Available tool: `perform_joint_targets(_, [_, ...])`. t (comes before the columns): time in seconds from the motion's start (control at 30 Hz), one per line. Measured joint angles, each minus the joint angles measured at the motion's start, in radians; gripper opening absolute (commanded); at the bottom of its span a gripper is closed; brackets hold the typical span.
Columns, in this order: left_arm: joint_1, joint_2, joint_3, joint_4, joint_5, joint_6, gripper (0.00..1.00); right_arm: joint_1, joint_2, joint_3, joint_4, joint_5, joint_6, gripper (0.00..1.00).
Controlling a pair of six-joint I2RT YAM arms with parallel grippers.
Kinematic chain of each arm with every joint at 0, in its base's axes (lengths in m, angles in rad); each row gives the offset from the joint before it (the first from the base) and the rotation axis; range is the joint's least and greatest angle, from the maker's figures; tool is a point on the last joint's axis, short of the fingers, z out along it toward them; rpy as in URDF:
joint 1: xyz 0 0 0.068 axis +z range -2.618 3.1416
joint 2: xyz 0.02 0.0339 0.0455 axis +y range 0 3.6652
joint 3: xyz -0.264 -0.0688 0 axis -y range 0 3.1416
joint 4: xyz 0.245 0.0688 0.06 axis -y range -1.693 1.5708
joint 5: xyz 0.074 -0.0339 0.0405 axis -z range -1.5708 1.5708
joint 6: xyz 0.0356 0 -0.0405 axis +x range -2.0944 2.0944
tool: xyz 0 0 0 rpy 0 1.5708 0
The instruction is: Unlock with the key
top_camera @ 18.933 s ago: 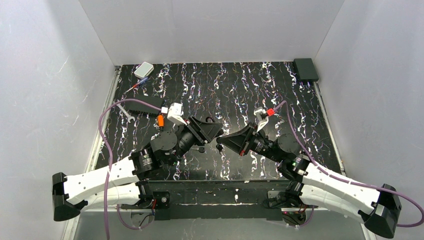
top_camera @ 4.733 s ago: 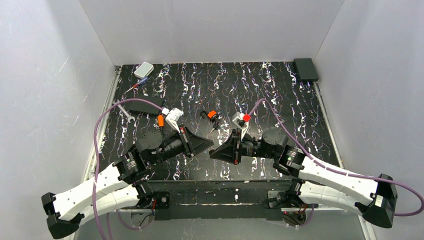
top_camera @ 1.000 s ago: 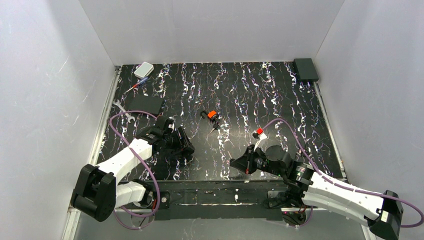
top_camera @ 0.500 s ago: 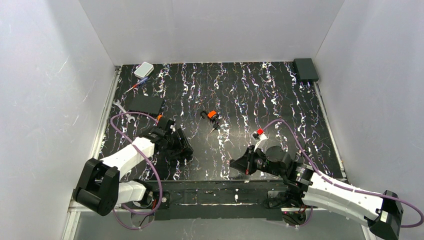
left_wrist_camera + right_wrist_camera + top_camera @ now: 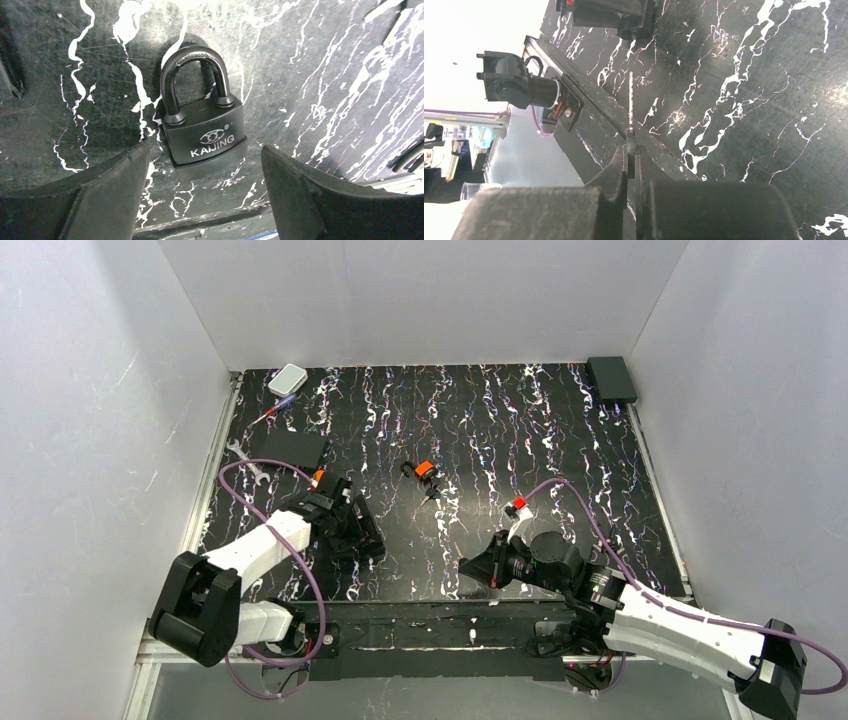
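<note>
The dark padlock (image 5: 200,125), marked KAIJING, lies flat on the black marbled table with its shackle pointing away. My left gripper (image 5: 202,150) is open, its jaws either side of the padlock's lower end and clear of it. In the top view the left gripper (image 5: 358,533) sits low at the left and hides the padlock. My right gripper (image 5: 631,147) is shut on the key (image 5: 630,107); the thin metal blade sticks straight out past the fingertips. In the top view the right gripper (image 5: 472,568) is near the table's front edge, pointing left.
A stubby orange-and-black cylinder (image 5: 424,470) and a small dark part (image 5: 430,494) lie mid-table. At the back left are a white box (image 5: 288,378), a screwdriver (image 5: 270,413), a wrench (image 5: 240,454) and a black pad (image 5: 290,448). A black box (image 5: 611,378) is at the back right.
Earlier both grippers met at mid-table. Over the last second the left gripper has shifted slightly over the padlock. The right arm has barely moved.
</note>
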State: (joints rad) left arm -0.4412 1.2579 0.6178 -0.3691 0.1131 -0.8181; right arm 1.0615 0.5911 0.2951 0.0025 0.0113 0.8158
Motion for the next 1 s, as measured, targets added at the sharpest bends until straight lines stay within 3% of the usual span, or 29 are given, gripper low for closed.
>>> perform_joint_targets(0.2, [-0.001,-0.053,0.006,-0.002,0.0,0.012,0.83,0.0,0.007,0.0,0.001,0.0,-0.002,0.01])
perform_joint_targets(0.33, [-0.006,-0.168,0.014,-0.008,0.006,0.019,0.79,0.0,0.007,0.0,0.019,-0.023,-0.003,0.01])
perform_joint_targets(0.63, [-0.073,-0.484,-0.02,0.163,0.135,-0.001,0.68,0.0,0.06,-0.041,0.283,-0.125,0.045,0.01])
perform_joint_targets(0.77, [-0.087,-0.476,-0.033,0.167,0.139,-0.002,0.73,0.0,0.111,-0.018,0.288,-0.13,0.039,0.01])
perform_joint_targets(1.0, [-0.136,-0.409,-0.051,0.15,0.131,-0.03,0.71,0.0,0.171,0.017,0.301,-0.138,0.027,0.01])
